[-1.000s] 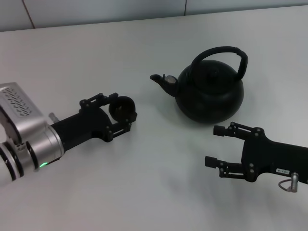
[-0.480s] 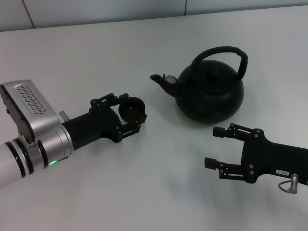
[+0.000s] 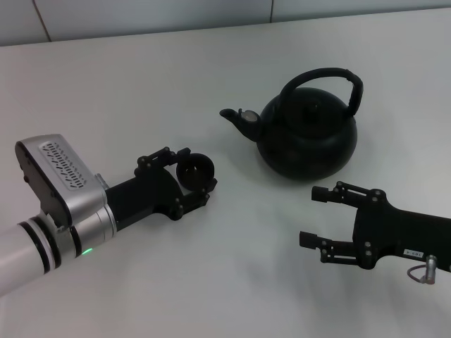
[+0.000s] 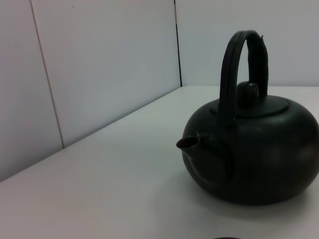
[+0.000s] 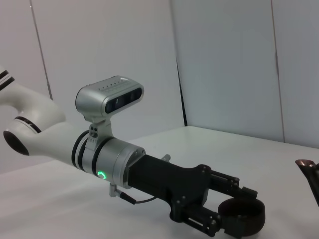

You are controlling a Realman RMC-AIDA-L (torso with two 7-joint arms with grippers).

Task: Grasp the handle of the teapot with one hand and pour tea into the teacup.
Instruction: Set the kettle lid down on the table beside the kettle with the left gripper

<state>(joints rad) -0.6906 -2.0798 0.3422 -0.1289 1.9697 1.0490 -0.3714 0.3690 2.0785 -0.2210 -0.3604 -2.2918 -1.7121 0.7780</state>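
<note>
The matte-black teapot point(image 3: 306, 137) stands on the white table, its spout point(image 3: 237, 118) pointing toward the robot's left. Its arched black handle point(image 3: 331, 77) stands upright over the lid; nothing touches it. The left wrist view shows the teapot point(image 4: 254, 159) and handle point(image 4: 234, 74) from the side. My left gripper point(image 3: 194, 172) is shut on the tiny black teacup point(image 3: 195, 171), held low near the table and left of the spout; the right wrist view shows this gripper point(image 5: 239, 216) and the teacup point(image 5: 242, 218) too. My right gripper point(image 3: 316, 215) hovers open in front of the teapot. No tea shows.
A white wall point(image 3: 141, 17) with dark panel seams runs behind the table's far edge. The silver camera housing point(image 3: 60, 179) sits on my left wrist.
My left gripper has carried the teacup to the right and slightly nearer, closer to the teapot's spout. The right gripper and the teapot have stayed put.
</note>
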